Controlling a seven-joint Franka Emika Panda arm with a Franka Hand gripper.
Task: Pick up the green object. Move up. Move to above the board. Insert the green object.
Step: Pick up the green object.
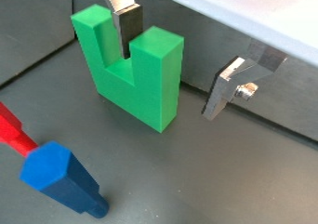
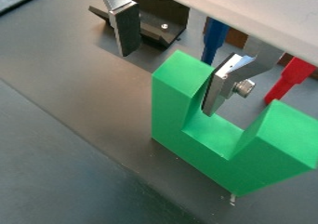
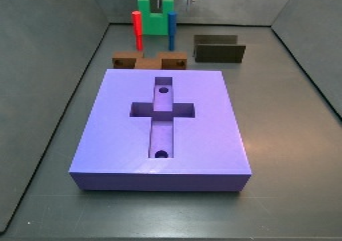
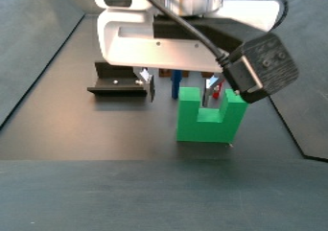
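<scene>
The green object (image 1: 125,74) is a bright green U-shaped block that stands upright on the dark floor, and it shows in both wrist views (image 2: 230,135) and both side views (image 3: 158,23) (image 4: 209,118). My gripper (image 1: 169,79) is open and low over it, also seen in the other wrist view (image 2: 168,79). Its fingers straddle one prong: one finger (image 1: 122,21) is in the notch, the other (image 1: 228,86) is outside with a gap. The purple board (image 3: 201,135), with its cross-shaped recess, lies well away from the block.
A thin red peg (image 1: 13,130) and a thin blue peg (image 1: 62,177) stand close beside the block. The fixture (image 4: 118,84) stands nearby. A dark olive box (image 3: 218,50) and one brown piece (image 3: 127,60) lie between block and board. Grey walls enclose the floor.
</scene>
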